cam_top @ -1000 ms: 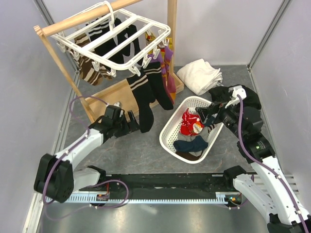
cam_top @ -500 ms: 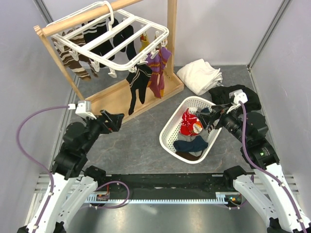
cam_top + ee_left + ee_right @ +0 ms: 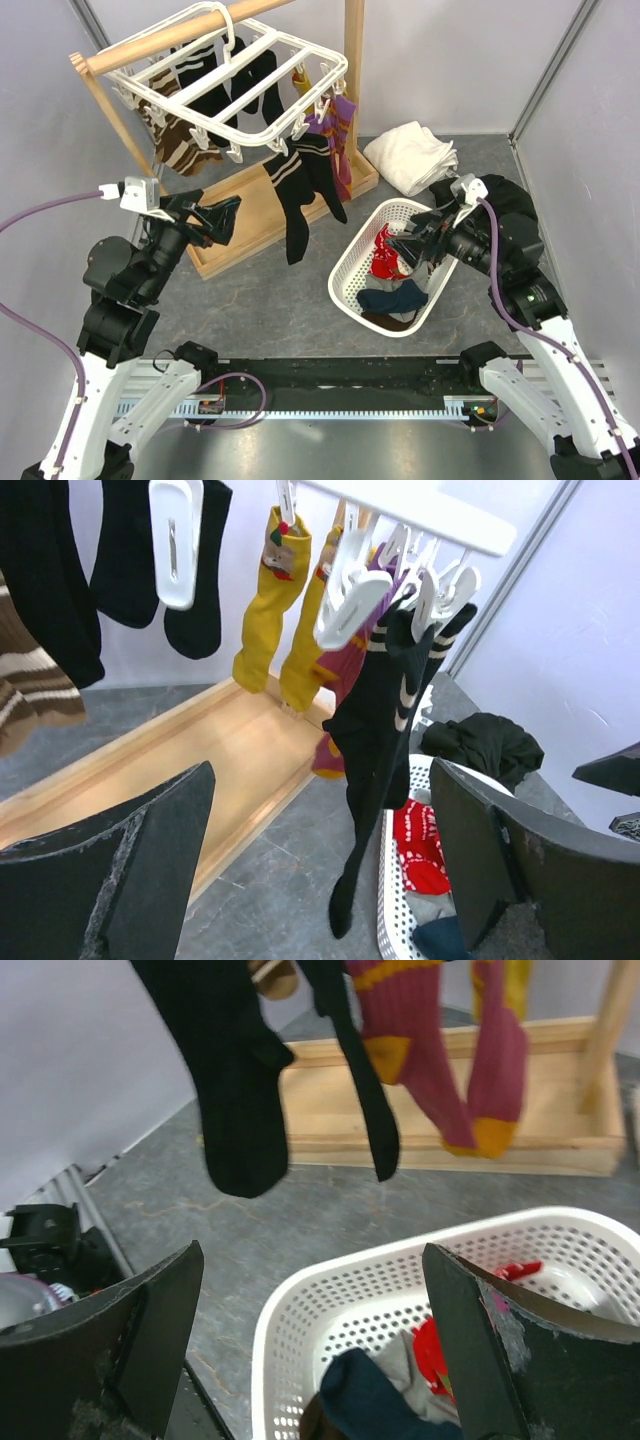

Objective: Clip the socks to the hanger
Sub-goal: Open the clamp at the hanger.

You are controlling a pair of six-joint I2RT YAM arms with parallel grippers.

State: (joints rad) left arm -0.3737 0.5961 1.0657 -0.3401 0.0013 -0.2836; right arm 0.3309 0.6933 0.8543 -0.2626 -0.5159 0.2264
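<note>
Top external view: the hanger (image 3: 250,135) is seen hung by its hook on the rail of the wooden stand (image 3: 352,60), at the far left of the counter (image 3: 280,295). Several socks are already pegged to it. Brown striped socks (image 3: 175,150) are at the left, black white-striped socks (image 3: 300,195) dangle from the near corner, and yellow and purple socks (image 3: 340,140) are at the right, close to the stand's upright. The red socks (image 3: 385,255) are not clipped. They are found lying in the white basket (image 3: 345,270), which is set on the counter to the right of the stand, well apart from the hanger. A dark blue sock (image 3: 395,297) is lying just beside them, toward the near end of the basket. A grey sock can be picked out in that heap.

The left gripper (image 3: 228,220) is held in the air in front of the stand's base, below the hanger and pointed toward the black socks. Its jaws are spread wide and nothing is held between them. The right gripper (image 3: 405,250) is poised above the basket, over the red socks, with its jaws likewise spread wide and empty. No contact with the socks can be made out. A folded white cloth (image 3: 410,155) and a black cloth (image 3: 480,745) are seen lying beyond the basket.
</note>
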